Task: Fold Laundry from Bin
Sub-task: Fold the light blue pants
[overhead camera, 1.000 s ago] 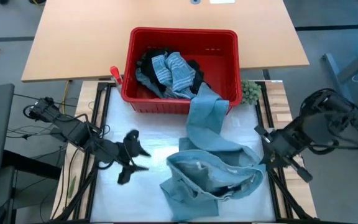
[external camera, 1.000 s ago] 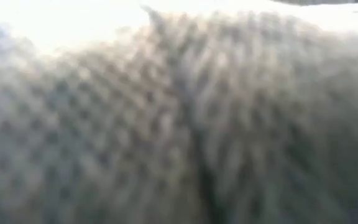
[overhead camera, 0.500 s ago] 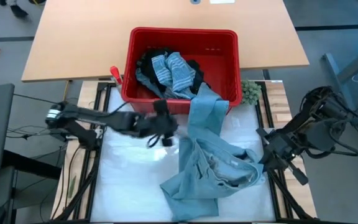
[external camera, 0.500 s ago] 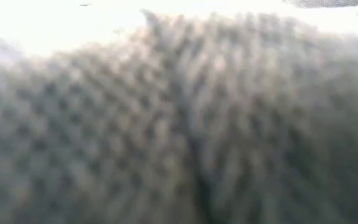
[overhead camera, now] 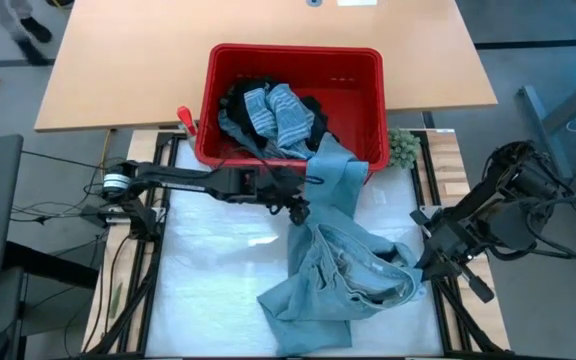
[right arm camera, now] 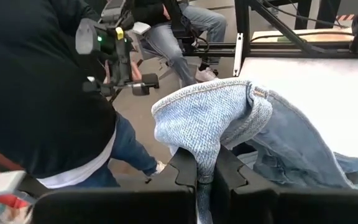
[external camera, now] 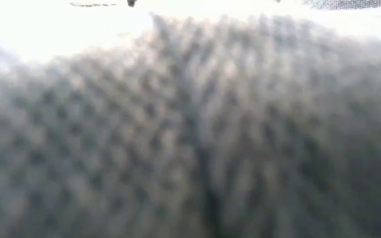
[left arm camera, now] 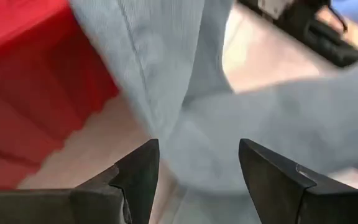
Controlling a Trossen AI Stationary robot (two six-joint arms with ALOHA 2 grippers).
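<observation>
Found the soft, light blue denim garment (overhead camera: 343, 265) held up by its waist in the right gripper, the rest hanging down to the white table top (overhead camera: 218, 300). Saw one long part of it reaching up over the front wall of the red plastic bin (overhead camera: 293, 52). Saw more laundry inside the bin too: a blue and white striped piece (overhead camera: 286, 112) on top of black ones.

Found the left gripper (overhead camera: 298, 205) just beside the bin's front wall, right at that long part. Saw its two dark fingers (left arm camera: 138, 168) standing wide apart with cloth in front of them and nothing gripped. Found the right gripper (right arm camera: 205, 171) at the right side of the garment, with its fingers squeezed tight on a fold of the denim.

Could go wrong in a few ways from here. Might pinch only a thin fold and lose it on the pull. Might drag the bin along if the cloth caught on its rim. Might twist the garment into a worse knot by pulling both ways. Might also bump the small green fuzzy lump (overhead camera: 401, 148) beside the bin.
</observation>
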